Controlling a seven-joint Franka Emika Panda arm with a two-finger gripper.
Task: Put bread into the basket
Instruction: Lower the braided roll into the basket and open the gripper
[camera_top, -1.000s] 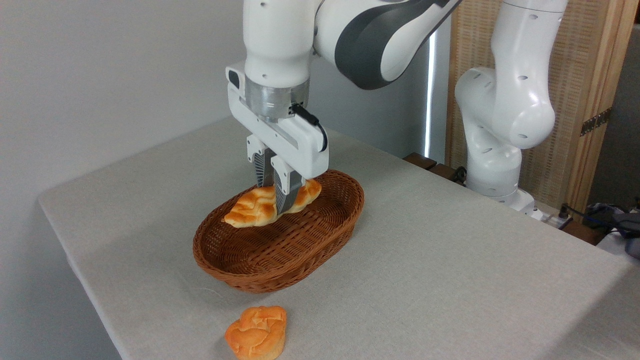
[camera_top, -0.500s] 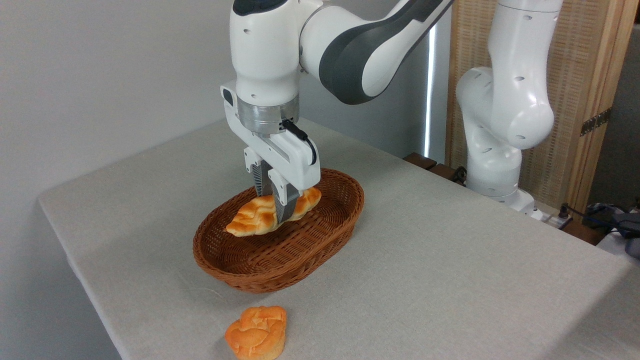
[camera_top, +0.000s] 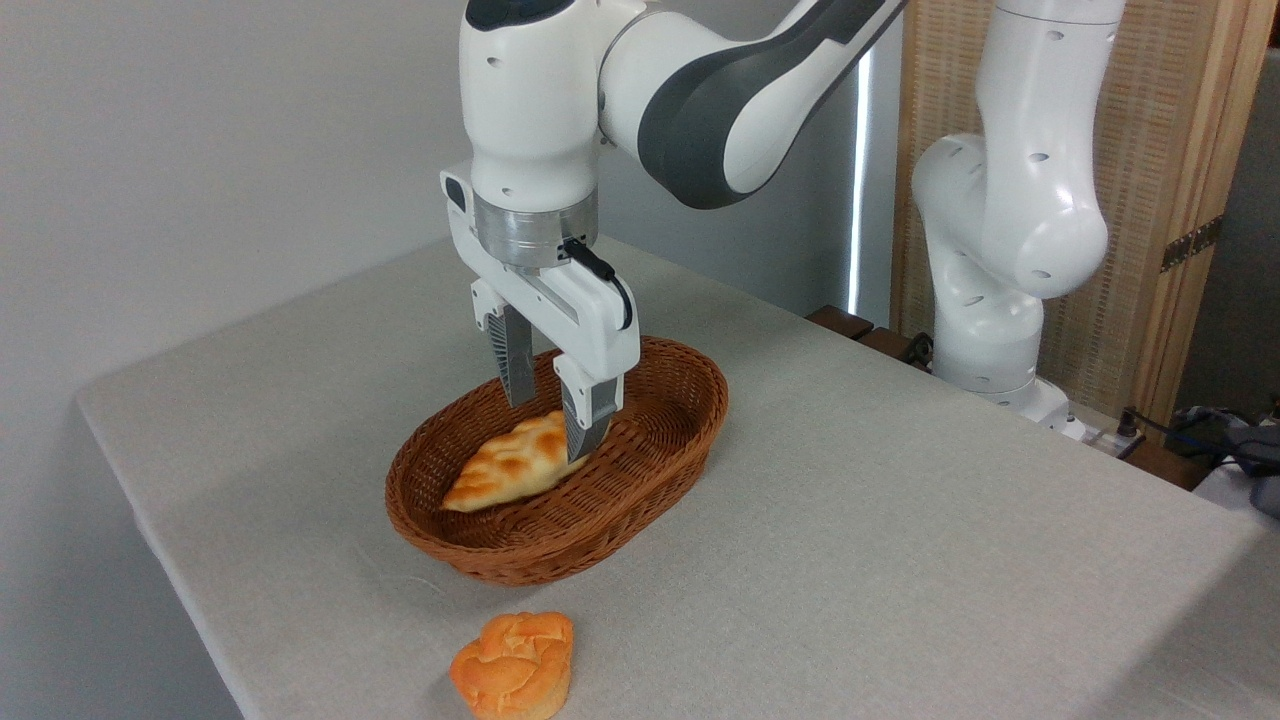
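Note:
The braided bread (camera_top: 510, 466) lies inside the oval brown wicker basket (camera_top: 660, 478), tilted with its pointed left end low against the woven floor. My gripper (camera_top: 552, 420) hangs just above the loaf with its fingers spread open and nothing held between them. The near finger (camera_top: 588, 410) covers part of the loaf's right end. The basket stands on the grey tablecloth near the middle of the table.
A small round orange bun (camera_top: 514, 666) sits on the cloth in front of the basket, near the table's front edge. The arm's white base (camera_top: 1000, 260) stands at the back right beside a wooden screen.
The gripper lowered a little, then its fingers opened. The bread dropped out of them and now rests in the basket.

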